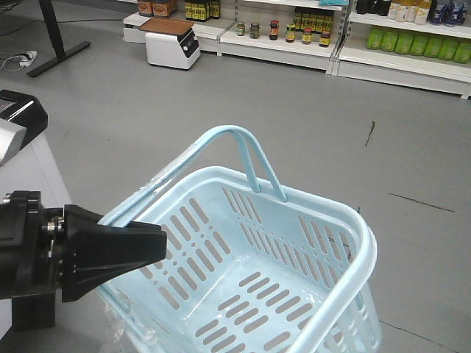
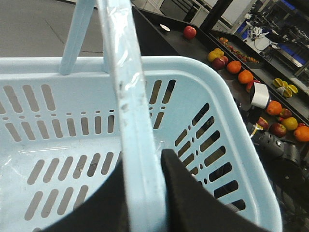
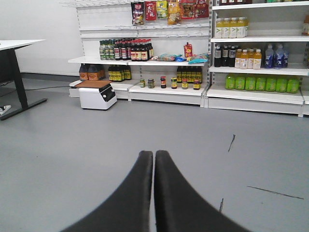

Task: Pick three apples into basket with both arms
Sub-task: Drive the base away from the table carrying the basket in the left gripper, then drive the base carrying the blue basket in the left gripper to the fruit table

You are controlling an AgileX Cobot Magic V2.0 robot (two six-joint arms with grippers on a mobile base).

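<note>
**While the left gripper clamps the basket handle, the right gripper is closed on nothing**

Where the left wrist view begins, the two black fingers of the left gripper (image 1: 151, 248) pinch the arched handle (image 2: 135, 145) of the basket (image 1: 366, 257), one finger on each side of the pale blue bar. In the front view the same gripper enters from the lower left and meets the handle at the basket's left rim. The basket sits tilted, its slotted walls and bottom open to the camera, with grey floor (image 1: 221, 95) behind it; what supports it from below cannot be told.

Beyond the basket's right rim lies a black bench (image 2: 159, 46) carrying the fruit. A dark red apple (image 2: 219, 63) touches a yellow fruit (image 2: 215, 53) and sits just beside two oranges (image 2: 240, 71) toward the middle of the bench. Another red apple (image 2: 277, 129) lies among mixed fruit nearer the bench's right edge. A lone red apple (image 2: 189, 32) rests near the far edge, well apart from both groups. All of them lie outside the basket.

In the right wrist view, the right gripper (image 3: 154, 157) has its fingers pressed together, only a thin slit between them. Past the fingers lies the floor, then a white appliance (image 3: 96, 95), then stocked shelves (image 3: 231, 70).
</note>
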